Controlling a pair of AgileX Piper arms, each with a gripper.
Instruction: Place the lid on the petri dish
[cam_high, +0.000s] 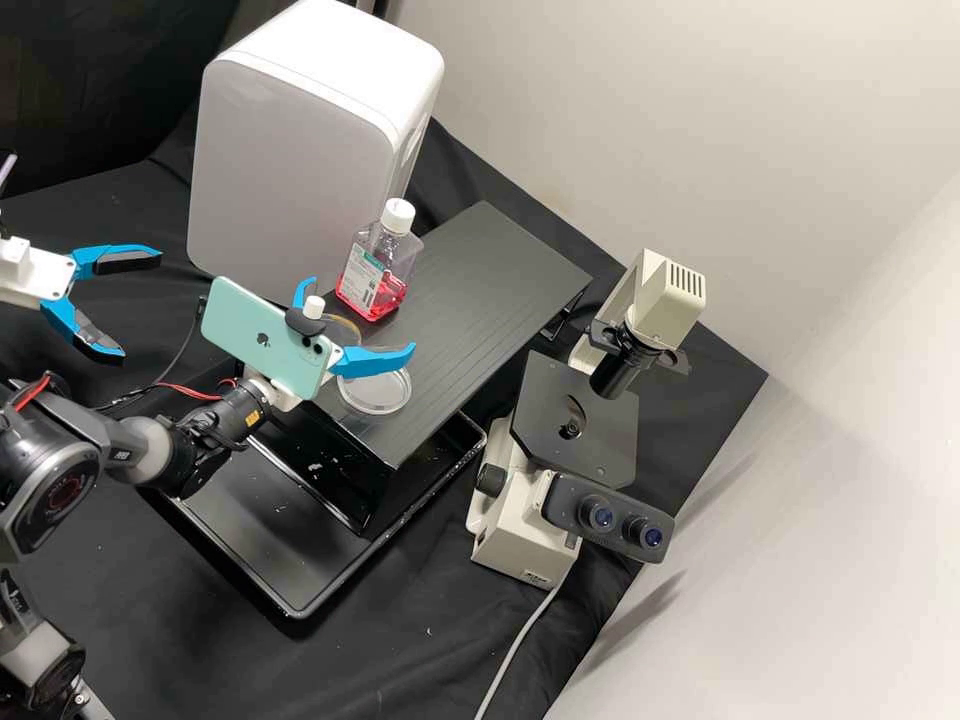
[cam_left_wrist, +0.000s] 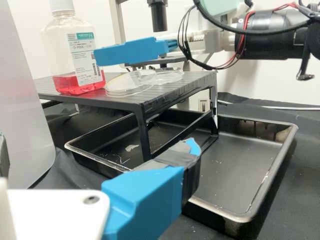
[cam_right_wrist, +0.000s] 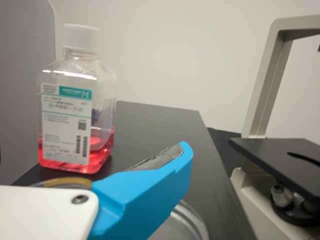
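- the lid (cam_left_wrist: 125, 84) is a thin clear disc with a shallow rim. it sits tilted on the raised black platform (cam_high: 480, 290), one edge up, just beside the petri dish (cam_high: 375, 388) and possibly overlapping it.
- i judge the lid to be very light, stiff and smooth. it should slip easily under the fingers and could crack or pop out if squeezed hard.
- best hold, in my judgement: across the diameter, pads on the outer rim wall, with light closing force. keep the lid level so the rim drops over the dish wall instead of riding up on it.
- the dish is just as light, so a sideways nudge would likely slide it along the platform.
- the right gripper (cam_high: 358, 318) is over the lid with its fingers spread. i cannot confirm contact with the rim.
- the left gripper (cam_high: 140, 303) hangs well apart over the bench, fingers spread wide and holding nothing.
- a bottle (cam_high: 375, 265) of red liquid stands on the same platform, close behind the dish. i would keep the fingers clear of it.
- the platform stands in a black tray (cam_high: 300, 590), with a microscope (cam_high: 590, 440) beside it.
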